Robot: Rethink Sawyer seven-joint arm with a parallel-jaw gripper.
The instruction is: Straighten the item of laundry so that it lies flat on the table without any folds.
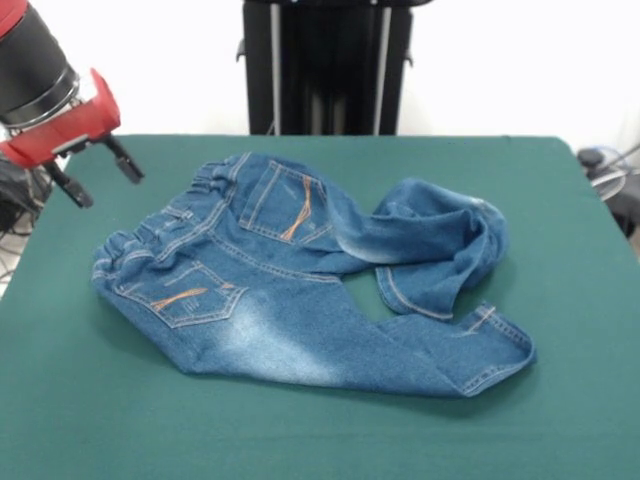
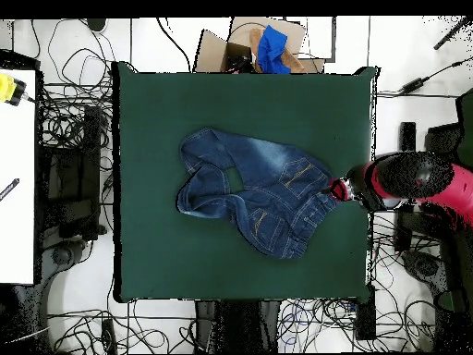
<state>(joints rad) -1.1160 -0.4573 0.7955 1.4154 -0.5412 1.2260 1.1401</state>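
Observation:
The small blue denim jeans [image 1: 300,290] lie back pockets up in the middle of the dark green table [image 1: 300,440], waistband to the left. One leg runs out to the lower right. The other leg is bent and folded back on itself at the right. My gripper [image 1: 100,172] hangs above the table's left edge, up and left of the waistband, with its two black fingers apart and nothing between them. In the overhead view the jeans [image 2: 254,194] lie mid-table [image 2: 157,111] and the gripper [image 2: 339,189] is just right of the waistband.
The black pedestal [image 1: 325,65] stands behind the table's far edge. In the overhead view a cardboard box with blue cloth [image 2: 268,46] sits beyond the top edge, a white surface [image 2: 17,176] is at the left, and cables lie around the table.

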